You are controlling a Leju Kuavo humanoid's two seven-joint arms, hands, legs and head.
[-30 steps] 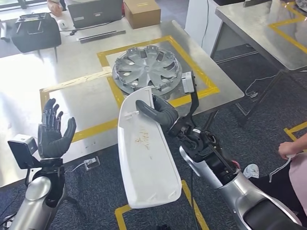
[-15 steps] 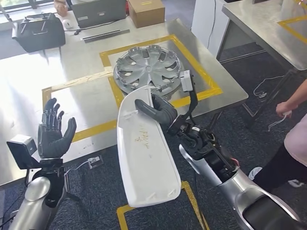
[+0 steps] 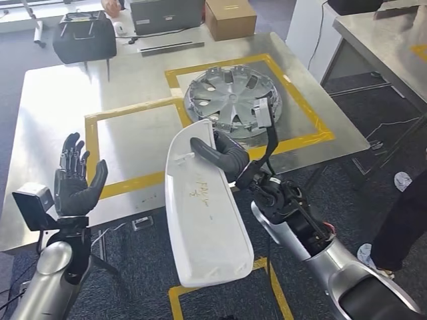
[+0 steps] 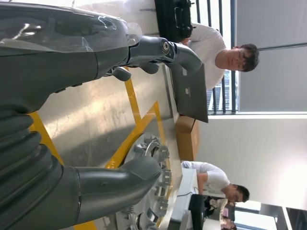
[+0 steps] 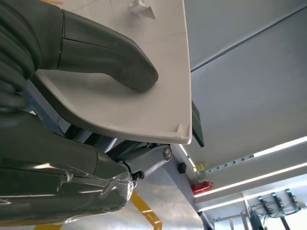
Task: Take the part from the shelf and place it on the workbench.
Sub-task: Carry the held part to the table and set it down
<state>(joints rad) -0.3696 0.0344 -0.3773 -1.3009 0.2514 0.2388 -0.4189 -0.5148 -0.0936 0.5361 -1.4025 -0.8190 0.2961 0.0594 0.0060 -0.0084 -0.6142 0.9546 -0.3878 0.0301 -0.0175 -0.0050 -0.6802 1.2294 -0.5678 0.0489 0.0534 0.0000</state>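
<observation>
My right hand grips the far end of a long white plastic part, thumb on its top face; the part hangs tilted over the floor in front of the workbench. Close up, the thumb presses the part's white surface with the fingers underneath. My left hand is raised with its fingers spread and holds nothing, just before the workbench's near edge. From the left wrist, the spread fingers hover over the metal top. A yellow-taped rectangle lies bare beyond the part.
A silver hubcap fills the right taped square. A black bag, a laptop and a cardboard box sit along the far edge. A person's leg stands at right. A second table is at the far right.
The whole view has shifted: the workbench sits further right and nearer, so the camera has moved. Both hands hold the same poses, the right still gripping the part. The person at right has stepped back.
</observation>
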